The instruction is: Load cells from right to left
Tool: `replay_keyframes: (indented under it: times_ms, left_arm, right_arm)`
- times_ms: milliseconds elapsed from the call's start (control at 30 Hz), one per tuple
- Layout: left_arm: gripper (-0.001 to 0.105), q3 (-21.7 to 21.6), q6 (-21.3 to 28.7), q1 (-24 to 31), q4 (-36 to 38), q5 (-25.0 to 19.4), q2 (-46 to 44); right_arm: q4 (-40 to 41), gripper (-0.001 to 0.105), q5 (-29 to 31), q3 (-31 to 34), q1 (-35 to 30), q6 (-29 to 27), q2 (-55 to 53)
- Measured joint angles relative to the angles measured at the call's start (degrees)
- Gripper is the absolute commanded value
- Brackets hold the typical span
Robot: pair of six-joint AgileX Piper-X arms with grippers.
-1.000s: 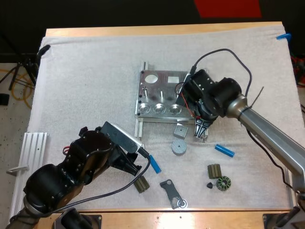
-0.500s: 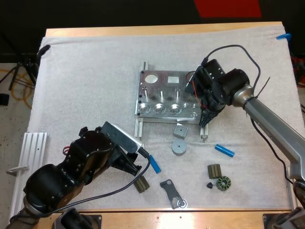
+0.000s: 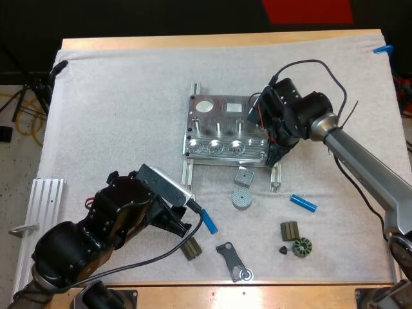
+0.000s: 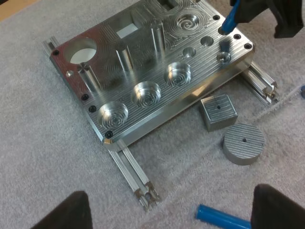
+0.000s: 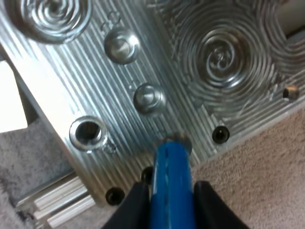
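Observation:
The metal fixture lies mid-mat, with three round pockets along its front and small holes at its right end. My right gripper hangs over that right end, shut on a blue cylinder. The cylinder's tip rests at a small hole near the fixture's corner. In the left wrist view the same blue cylinder points down at the fixture. My left gripper stands open at the front of the mat, with a second blue cylinder lying beside it. A third blue cylinder lies to the right.
A square metal block and a round ribbed disc sit just in front of the fixture. Small dark parts, a toothed ring, a black bracket and a dark piece lie near the front edge. An aluminium rail lies at the left.
My right gripper has shifted the blue cylinder a little and lowered it over the fixture's right end. The left arm has not moved.

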Motion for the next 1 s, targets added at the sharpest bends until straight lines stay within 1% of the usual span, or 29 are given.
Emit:
replay_keyframes:
  times_ms: [100,200,600,1000]
  left_arm:
    - [0.067,0.0,0.0,0.0,0.0,0.0,0.0]
    - [0.067,0.0,0.0,0.0,0.0,0.0,0.0]
    - [0.067,0.0,0.0,0.0,0.0,0.0,0.0]
    - [0.067,0.0,0.0,0.0,0.0,0.0,0.0]
  right_arm:
    - [-0.1,0.004,0.1,-0.1,0.0,-0.2,0.5]
    - [-0.3,0.004,1.5,-0.3,0.0,-0.2,1.4]
    - [-0.6,0.004,1.6,-0.4,0.0,-0.6,2.2]
    - [-3.2,0.004,1.1,-0.4,0.0,-2.2,2.6]
